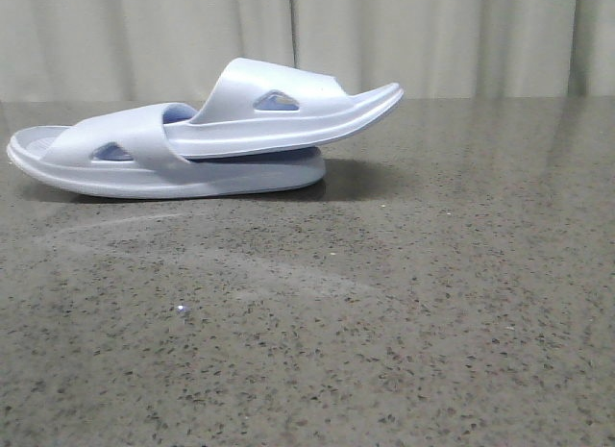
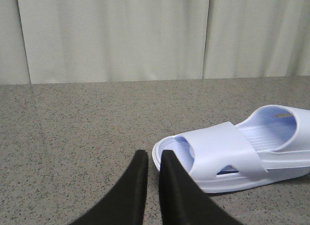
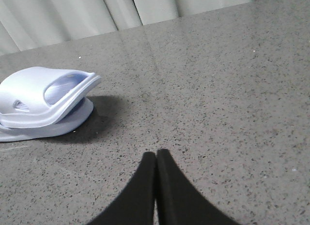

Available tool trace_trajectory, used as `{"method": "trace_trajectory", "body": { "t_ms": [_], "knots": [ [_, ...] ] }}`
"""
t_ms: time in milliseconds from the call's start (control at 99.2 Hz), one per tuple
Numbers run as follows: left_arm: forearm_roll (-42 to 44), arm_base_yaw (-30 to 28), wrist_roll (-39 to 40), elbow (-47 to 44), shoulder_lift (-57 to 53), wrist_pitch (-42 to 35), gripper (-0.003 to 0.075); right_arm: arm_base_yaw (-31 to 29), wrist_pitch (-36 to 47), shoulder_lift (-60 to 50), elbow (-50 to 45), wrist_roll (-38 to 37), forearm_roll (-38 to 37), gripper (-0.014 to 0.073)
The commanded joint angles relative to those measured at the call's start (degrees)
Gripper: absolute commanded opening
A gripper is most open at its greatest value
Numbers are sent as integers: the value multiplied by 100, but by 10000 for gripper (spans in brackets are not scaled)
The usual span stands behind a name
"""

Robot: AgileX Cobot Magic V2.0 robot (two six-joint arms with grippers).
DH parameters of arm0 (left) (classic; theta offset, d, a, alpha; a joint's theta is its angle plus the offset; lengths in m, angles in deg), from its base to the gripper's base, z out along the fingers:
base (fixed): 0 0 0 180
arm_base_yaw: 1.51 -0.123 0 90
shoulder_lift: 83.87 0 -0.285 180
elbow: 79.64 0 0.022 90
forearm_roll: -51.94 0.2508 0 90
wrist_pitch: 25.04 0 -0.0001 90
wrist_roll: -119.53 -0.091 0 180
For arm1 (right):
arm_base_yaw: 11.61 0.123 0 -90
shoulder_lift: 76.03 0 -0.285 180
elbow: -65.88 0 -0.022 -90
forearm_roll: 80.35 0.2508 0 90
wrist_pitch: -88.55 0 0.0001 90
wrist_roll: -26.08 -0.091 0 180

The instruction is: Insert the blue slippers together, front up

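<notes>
The two blue slippers lie nested at the far left of the table. The lower slipper (image 1: 125, 154) lies flat. The upper slipper (image 1: 288, 106) is pushed under the lower one's strap and tilts up to the right. Neither gripper shows in the front view. In the left wrist view my left gripper (image 2: 154, 156) is empty, with a narrow gap between its fingers, just beside the end of the lower slipper (image 2: 227, 147). In the right wrist view my right gripper (image 3: 156, 152) is shut and empty, well away from the pair (image 3: 43, 89).
The speckled grey stone table (image 1: 404, 303) runs to a pale pleated curtain (image 1: 432, 34) at the back. A small white speck (image 1: 182, 310) lies on the table in front of the slippers.
</notes>
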Motion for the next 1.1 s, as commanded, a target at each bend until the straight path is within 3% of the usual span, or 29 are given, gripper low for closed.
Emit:
{"method": "trace_trajectory", "body": {
  "t_ms": [0,726,857,928,1029,1089],
  "knots": [
    [-181,40,-20,144,37,-174,15,15,48,-8,141,84,68,-89],
    [-181,40,-20,144,37,-174,15,15,38,-8,141,84,68,-89],
    [100,40,116,-28,2,-520,15,15,38,-8,141,84,68,-89],
    [1208,26,1048,-239,-193,-739,15,15,38,-8,141,84,68,-89],
    [3467,18,3504,-698,-654,-1272,15,15,38,-8,141,84,68,-89],
    [4659,18,4523,-1033,-1052,-1494,15,15,38,-8,141,84,68,-89]
  ]
}}
